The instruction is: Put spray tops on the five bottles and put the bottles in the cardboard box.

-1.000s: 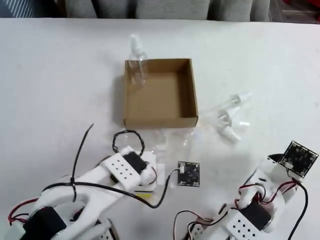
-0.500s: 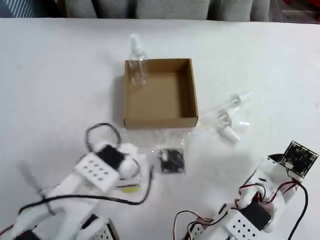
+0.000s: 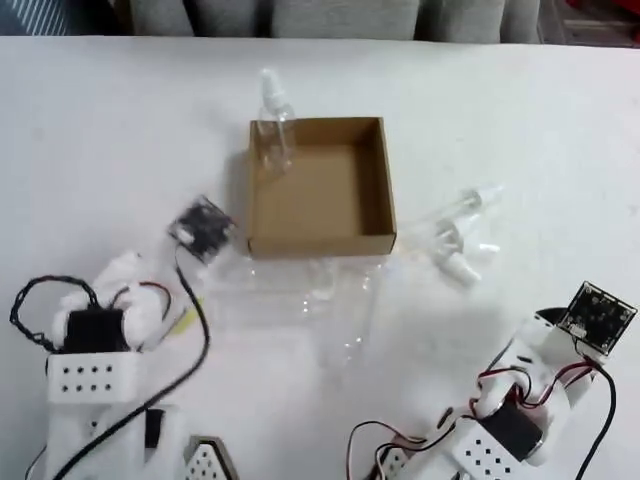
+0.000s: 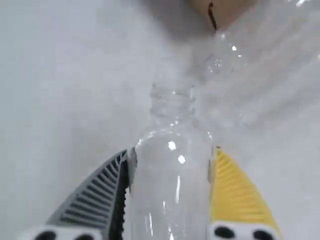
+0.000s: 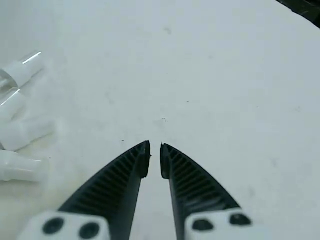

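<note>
**Condition.** The left hand (image 4: 171,159) is clamped on a clear bottle (image 4: 172,100), its fingers (image 4: 235,190) pressing the sides below a bare threaded neck. The bottle is held low over the counter (image 3: 120,120), by the front left corner of the cardboard box (image 3: 320,185). The right hand (image 5: 154,161) is all but closed and empty, with loose spray tops (image 5: 20,132) near it.

**Risks, as judged.** The smooth, thin plastic may slip or buckle. Boxing it uncapped would skip a step.

**Obscured.** The other bottles (image 3: 330,290) lying before the box blend into the counter, so their count is uncertain. The held bottle's base is cut off. I cannot tell whether the capped bottle (image 3: 272,115) stands inside the box.
</note>
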